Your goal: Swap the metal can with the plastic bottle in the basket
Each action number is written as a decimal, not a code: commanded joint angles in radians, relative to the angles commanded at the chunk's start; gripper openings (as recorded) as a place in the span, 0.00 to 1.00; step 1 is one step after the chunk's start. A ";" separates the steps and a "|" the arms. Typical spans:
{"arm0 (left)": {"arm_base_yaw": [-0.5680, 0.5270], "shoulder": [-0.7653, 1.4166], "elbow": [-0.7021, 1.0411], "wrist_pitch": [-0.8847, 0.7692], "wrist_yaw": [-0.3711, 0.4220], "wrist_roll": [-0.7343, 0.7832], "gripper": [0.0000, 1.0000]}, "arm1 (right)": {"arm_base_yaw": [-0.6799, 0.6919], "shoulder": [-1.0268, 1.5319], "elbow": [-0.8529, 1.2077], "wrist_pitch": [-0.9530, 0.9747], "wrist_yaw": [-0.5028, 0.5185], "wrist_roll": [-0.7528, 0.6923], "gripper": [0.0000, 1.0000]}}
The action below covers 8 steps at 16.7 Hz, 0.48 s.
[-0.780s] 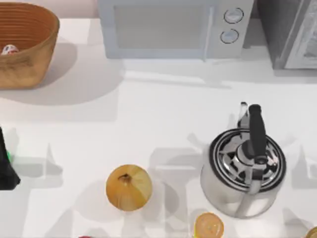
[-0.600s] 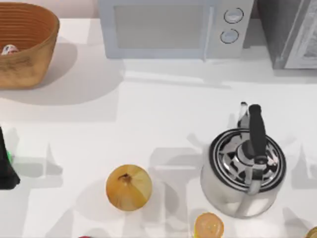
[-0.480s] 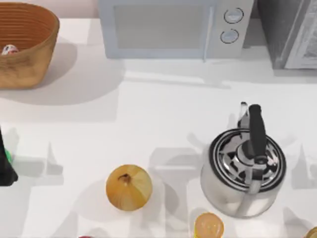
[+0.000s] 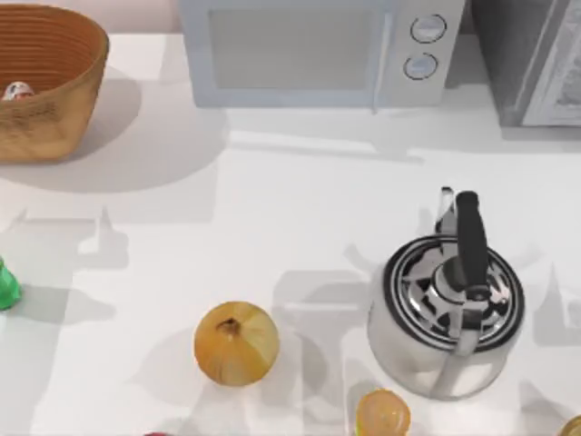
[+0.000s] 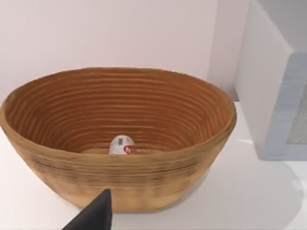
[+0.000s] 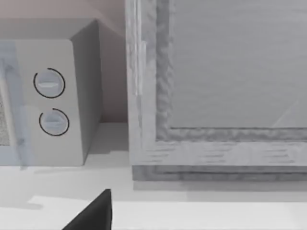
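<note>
Standing upright at the counter's (image 4: 300, 209) left edge: bottle (image 4: 5, 285), bright green, partly cut off by the frame, casting a shadow to its right. Lying in the basket (image 4: 56, 107) at the back left corner: can (image 4: 17, 90), tiny, white with a red mark, resting on the ribbed orange-brown floor near the front wall; seen from the left wrist as well, can (image 5: 122, 145) low in the bowl of the basket (image 5: 120, 172).

Compared with half a second ago: gone from the top view's left edge, the dark left gripper that stood over the bottle; bottle now bare and free, in much the same spot. Everything else unmoved.

Pointing at the basket from in front of its wall: left wrist camera, with one dark finger tip (image 5: 93, 214) of the left gripper at the frame's lower border; finger spread cannot be told. Facing the microwave (image 6: 45, 103) and the grey box (image 6: 216, 91) beside it: right wrist camera, one dark finger tip (image 6: 93, 214) low in frame, spread likewise not visible.

Also on the counter: onion (image 4: 236, 343) near the front, kettle (image 4: 447, 300) right of it, yellow-orange container (image 4: 382, 414) at the front edge.
</note>
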 joint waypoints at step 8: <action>0.030 0.926 0.784 -0.419 0.041 -0.005 1.00 | 0.000 0.000 0.000 0.000 0.000 0.000 1.00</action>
